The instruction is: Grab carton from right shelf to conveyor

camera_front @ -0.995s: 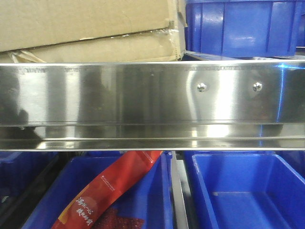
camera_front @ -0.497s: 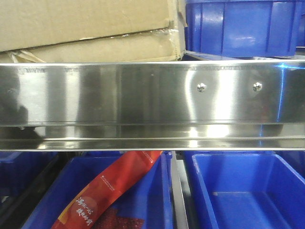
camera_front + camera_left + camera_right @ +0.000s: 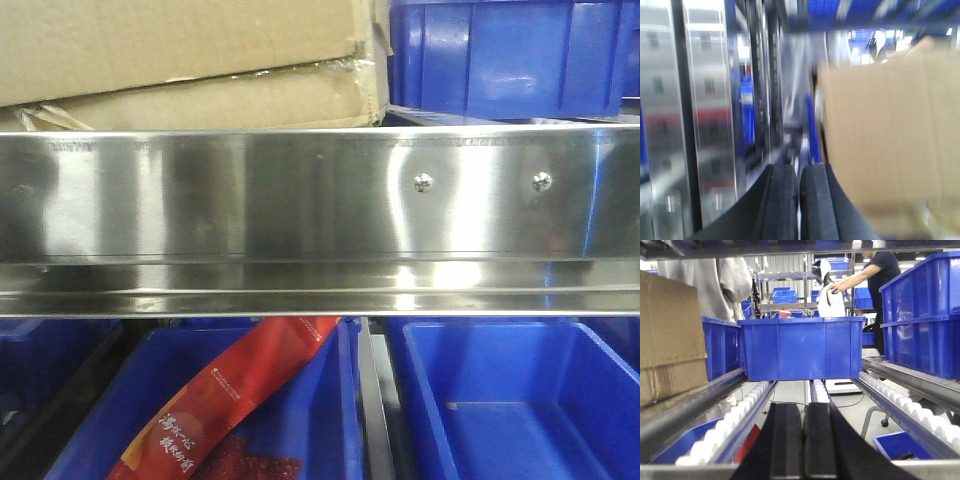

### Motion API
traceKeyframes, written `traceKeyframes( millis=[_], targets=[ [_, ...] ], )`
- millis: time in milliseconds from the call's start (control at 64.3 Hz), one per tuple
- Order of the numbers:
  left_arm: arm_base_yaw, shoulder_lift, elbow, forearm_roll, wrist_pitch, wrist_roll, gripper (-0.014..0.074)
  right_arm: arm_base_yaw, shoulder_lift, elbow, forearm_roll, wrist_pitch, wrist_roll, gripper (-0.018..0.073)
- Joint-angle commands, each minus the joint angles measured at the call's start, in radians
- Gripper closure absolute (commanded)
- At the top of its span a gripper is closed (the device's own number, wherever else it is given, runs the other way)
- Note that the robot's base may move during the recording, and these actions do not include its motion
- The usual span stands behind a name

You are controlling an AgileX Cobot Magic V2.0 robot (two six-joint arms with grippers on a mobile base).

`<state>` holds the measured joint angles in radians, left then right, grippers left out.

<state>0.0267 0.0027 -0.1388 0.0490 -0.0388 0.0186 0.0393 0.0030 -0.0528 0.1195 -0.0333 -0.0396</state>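
the carton (image 3: 190,60) sat at the left end of the upper level of the right shelf (image 3: 300,200), its creased lower edge and taped flap just behind the shelf's wide mirror-like front, which hid its base from the front view. it looked untouched, so the grab seemed not yet begun. just beside it on the right stood a blue bin (image 3: 510,55), which left little room on that side. the left gripper (image 3: 799,200) hovered near the carton's side, apart from it, its dark fingers almost together with nothing between them; that view was blurred, so finer detail was lost. the right gripper (image 3: 802,440) pointed along the roller tracks (image 3: 740,410) inside the shelf, likewise closed and empty, with the carton off to its left and a far bin (image 3: 800,347) ahead. one arm on each side suggested a two-sided squeeze, since the box looked too broad for one pair of fingers. below the shelf front lay the lower bins (image 3: 500,400), one holding a red packet (image 3: 230,390). the conveyor was not in view
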Motion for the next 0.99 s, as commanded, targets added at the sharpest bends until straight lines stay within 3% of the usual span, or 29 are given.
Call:
traceKeyframes(
  millis=[0, 109, 186, 249, 373, 451, 591, 715, 979],
  targets=[
    [-0.002, 0.01, -0.113, 0.004, 0.077, 0.004, 0.0582, 0.004, -0.003, -0.126, 0.008, 0.107, -0.006, 0.0627],
    [-0.002, 0.091, -0.28, 0.007, 0.251, 0.004, 0.0564, 0.004, 0.021, -0.299, 0.008, 0.298, -0.006, 0.0549],
    [-0.002, 0.159, -0.378, 0.0, 0.332, 0.004, 0.0496, 0.004, 0.062, -0.37, 0.015, 0.331, -0.006, 0.0384],
    [-0.002, 0.211, -0.434, -0.004, 0.356, 0.004, 0.0407, 0.004, 0.101, -0.404, 0.022, 0.327, -0.006, 0.0221],
    [-0.012, 0.319, -0.501, -0.028, 0.382, 0.004, 0.0194, 0.004, 0.169, -0.424, 0.022, 0.318, -0.006, -0.0015],
    [-0.046, 0.374, -0.546, -0.034, 0.417, 0.004, 0.013, 0.004, 0.2, -0.446, 0.029, 0.296, -0.006, -0.0005],
    [-0.112, 0.497, -0.671, -0.049, 0.522, 0.004, 0.0157, 0.011, 0.302, -0.582, 0.092, 0.352, -0.006, 0.0],
    [-0.141, 0.653, -0.838, -0.089, 0.655, 0.004, 0.0183, 0.056, 0.456, -0.768, 0.095, 0.484, -0.006, 0.0],
    [-0.141, 1.02, -1.225, -0.189, 0.885, 0.004, 0.0184, 0.21, 0.845, -1.227, 0.097, 0.807, -0.006, 0.0]
  ],
)
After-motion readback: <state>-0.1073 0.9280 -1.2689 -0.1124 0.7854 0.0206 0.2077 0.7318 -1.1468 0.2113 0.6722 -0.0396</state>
